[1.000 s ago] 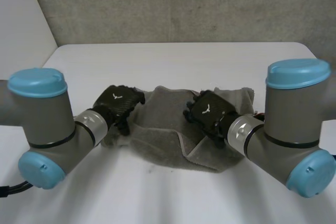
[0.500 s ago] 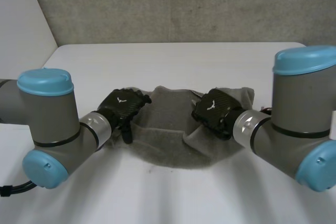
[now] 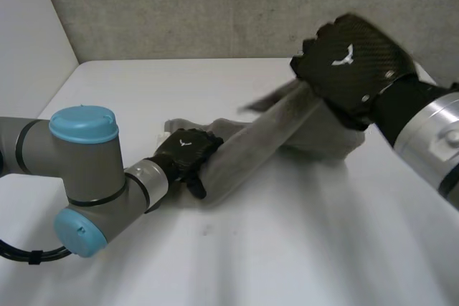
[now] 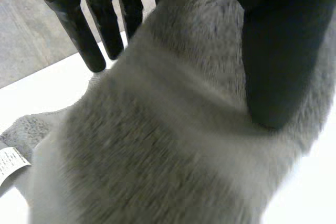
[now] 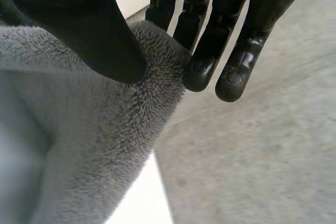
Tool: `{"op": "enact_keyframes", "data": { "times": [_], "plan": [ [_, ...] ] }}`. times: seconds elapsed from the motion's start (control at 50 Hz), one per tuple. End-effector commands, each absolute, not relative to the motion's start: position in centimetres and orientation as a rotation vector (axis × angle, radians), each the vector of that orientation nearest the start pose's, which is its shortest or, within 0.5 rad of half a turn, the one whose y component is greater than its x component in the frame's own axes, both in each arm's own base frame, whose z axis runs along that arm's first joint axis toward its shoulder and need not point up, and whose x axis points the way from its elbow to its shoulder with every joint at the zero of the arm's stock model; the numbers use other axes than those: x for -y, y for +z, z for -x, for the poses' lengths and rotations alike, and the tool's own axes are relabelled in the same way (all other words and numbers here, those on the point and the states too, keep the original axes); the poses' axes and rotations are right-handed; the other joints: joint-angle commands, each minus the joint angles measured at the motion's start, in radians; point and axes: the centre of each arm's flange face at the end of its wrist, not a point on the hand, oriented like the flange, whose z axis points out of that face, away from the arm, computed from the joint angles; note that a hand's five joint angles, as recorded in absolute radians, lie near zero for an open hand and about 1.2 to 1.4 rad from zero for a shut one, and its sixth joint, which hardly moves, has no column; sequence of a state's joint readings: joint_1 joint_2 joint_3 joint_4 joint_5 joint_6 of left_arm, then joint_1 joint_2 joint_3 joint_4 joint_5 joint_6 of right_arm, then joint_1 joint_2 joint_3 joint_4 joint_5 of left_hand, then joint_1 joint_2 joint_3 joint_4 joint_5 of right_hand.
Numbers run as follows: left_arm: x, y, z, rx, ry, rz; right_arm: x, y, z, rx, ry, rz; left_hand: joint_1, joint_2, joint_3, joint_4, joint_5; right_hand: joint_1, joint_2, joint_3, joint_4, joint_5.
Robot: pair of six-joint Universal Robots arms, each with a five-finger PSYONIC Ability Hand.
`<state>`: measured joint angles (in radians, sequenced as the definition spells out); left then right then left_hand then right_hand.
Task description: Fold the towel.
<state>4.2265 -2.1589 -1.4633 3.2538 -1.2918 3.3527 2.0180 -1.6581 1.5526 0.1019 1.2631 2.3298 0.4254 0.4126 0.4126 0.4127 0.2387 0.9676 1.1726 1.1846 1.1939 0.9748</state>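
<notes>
I see grey towel [image 3: 265, 137] strung above counter [image 3: 287, 249] middle. Left hand [image 3: 188, 155] pinches low end, right hand [image 3: 351, 66] pinches high end toward far right corner. No fold laid yet, I judge; folding all left.

The black left hand [image 3: 188, 154], low at the end of its bent grey left arm [image 3: 86, 170], pinches a fluffy grey towel [image 3: 265, 134] between thumb and fingers. The black right hand [image 3: 351, 62] hangs well above it, its thumb clamping the towel's edge against its fingers [image 5: 210, 51].
</notes>
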Motion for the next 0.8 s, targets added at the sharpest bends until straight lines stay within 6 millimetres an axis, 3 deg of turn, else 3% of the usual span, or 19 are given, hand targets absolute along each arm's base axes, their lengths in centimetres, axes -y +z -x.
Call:
{"op": "enact_keyframes", "data": {
  "times": [0.02,0.04,0.16,0.28,0.36,0.38,0.48,0.56,0.6,0.64,0.66,0.68,0.7,0.74,0.76,0.78,0.8],
  "plan": [
    [25.9,14.9,31.3,-2.651,-1.95,-1.25,18.7,33.6,-25.5,-1.611,-2.303,1.566,0.767,0.78,0.78,0.78,0.779,0.429,0.224,0.212,0.202,0.247],
    [25.9,15.0,31.3,-2.648,-1.955,-1.25,18.8,33.4,-25.3,-1.625,-2.297,1.57,0.969,0.982,0.982,0.981,0.981,0.429,0.224,0.212,0.202,0.247],
    [26.2,15.8,31.0,-2.607,-1.989,-1.194,19.0,32.5,-25.0,-1.669,-2.264,1.58,0.971,0.984,0.984,0.984,0.983,0.429,0.224,0.212,0.202,0.247],
    [26.0,18.0,29.9,-2.542,-2.04,-1.106,19.6,30.1,-24.8,-1.763,-2.147,1.652,0.971,0.984,0.984,0.984,0.983,0.429,0.224,0.212,0.202,0.247],
    [24.8,19.2,29.2,-2.521,-2.045,-1.112,19.9,26.8,-25.0,-1.878,-1.901,1.785,0.971,0.984,0.984,0.984,0.983,0.429,0.224,0.212,0.202,0.247],
    [24.8,19.2,29.2,-2.521,-2.045,-1.112,19.9,26.8,-25.0,-1.879,-1.9,1.785,0.971,0.984,0.984,0.984,0.983,0.429,0.224,0.212,0.202,0.247],
    [23.2,19.1,28.3,-2.546,-1.95,-1.154,19.0,22.9,-24.8,-1.975,-1.485,2.004,0.971,0.984,0.984,0.984,0.983,0.429,0.224,0.212,0.202,0.247],
    [22.2,18.8,27.6,-2.486,-1.791,-1.311,19.4,22.1,-25.1,-1.957,-1.383,2.088,0.971,0.984,0.984,0.984,0.983,0.429,0.224,0.212,0.202,0.247],
    [22.3,18.8,27.6,-2.436,-1.761,-1.368,20.4,22.1,-25.5,-1.947,-1.413,2.092,0.971,0.984,0.984,0.984,0.983,0.429,0.224,0.212,0.202,0.247],
    [22.8,18.7,27.7,-2.379,-1.754,-1.405,23.3,22.4,-26.6,-1.945,-1.55,2.022,0.971,0.984,0.984,0.984,0.983,0.429,0.224,0.212,0.202,0.247],
    [23.9,18.6,28.0,-2.32,-1.773,-1.422,23.3,22.4,-26.6,-1.945,-1.551,2.022,0.971,0.984,0.984,0.984,0.983,0.429,0.224,0.212,0.202,0.247],
    [25.4,18.8,28.6,-2.249,-1.822,-1.421,25.0,22.9,-27.3,-1.94,-1.65,1.958,0.971,0.984,0.984,0.984,0.983,0.429,0.224,0.212,0.202,0.247],
    [25.4,18.8,28.6,-2.248,-1.823,-1.421,25.0,22.9,-27.3,-1.94,-1.651,1.958,0.971,0.984,0.984,0.984,0.983,0.429,0.224,0.212,0.202,0.247],
    [28.4,20.5,30.1,-2.101,-1.994,-1.369,28.3,24.7,-29.0,-1.887,-1.9,1.781,0.971,0.984,0.984,0.984,0.983,0.429,0.224,0.212,0.202,0.247],
    [28.4,20.6,30.1,-2.1,-1.995,-1.369,28.3,24.7,-29.0,-1.887,-1.902,1.78,0.971,0.984,0.984,0.984,0.983,0.429,0.224,0.212,0.202,0.247],
    [30.0,22.2,30.9,-1.997,-2.119,-1.317,29.7,26.0,-29.9,-1.85,-2.041,1.672,0.971,0.984,0.984,0.984,0.983,0.429,0.224,0.212,0.202,0.247],
    [30.1,22.2,30.9,-1.996,-2.12,-1.317,31.4,27.7,-30.6,-1.805,-2.215,1.54,0.971,0.984,0.984,0.984,0.983,0.429,0.224,0.212,0.202,0.247]
  ]
}}
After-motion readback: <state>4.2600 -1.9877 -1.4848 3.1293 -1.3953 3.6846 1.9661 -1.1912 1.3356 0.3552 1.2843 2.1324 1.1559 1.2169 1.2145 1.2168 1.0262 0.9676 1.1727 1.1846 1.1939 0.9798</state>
